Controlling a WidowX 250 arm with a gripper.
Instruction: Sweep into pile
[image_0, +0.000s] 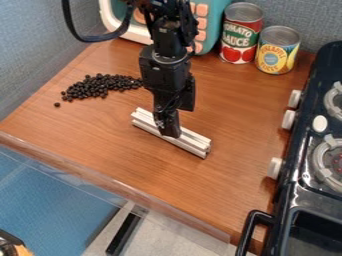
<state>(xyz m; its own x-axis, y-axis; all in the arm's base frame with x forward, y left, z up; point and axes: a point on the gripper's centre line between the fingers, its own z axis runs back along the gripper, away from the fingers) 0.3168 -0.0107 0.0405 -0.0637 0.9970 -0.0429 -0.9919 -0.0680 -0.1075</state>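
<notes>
The black gripper (168, 127) points down at the middle of the wooden counter, open just above a silver metal bar (192, 142). The bar lies at a slant, its left end farther back and its right end nearer the front edge; the gripper covers part of its middle. Small dark beans (95, 87) lie loosely clustered at the back left of the counter, spreading right toward the arm, with a single bean apart at their lower left. The bar is to the right of and in front of the beans, not touching them.
A teal toy microwave (212, 21) stands at the back, beside a tomato sauce can (240, 34) and a pineapple can (276, 50). A black toy stove (302, 172) borders the right side. The counter's front edge (120, 185) has a clear guard.
</notes>
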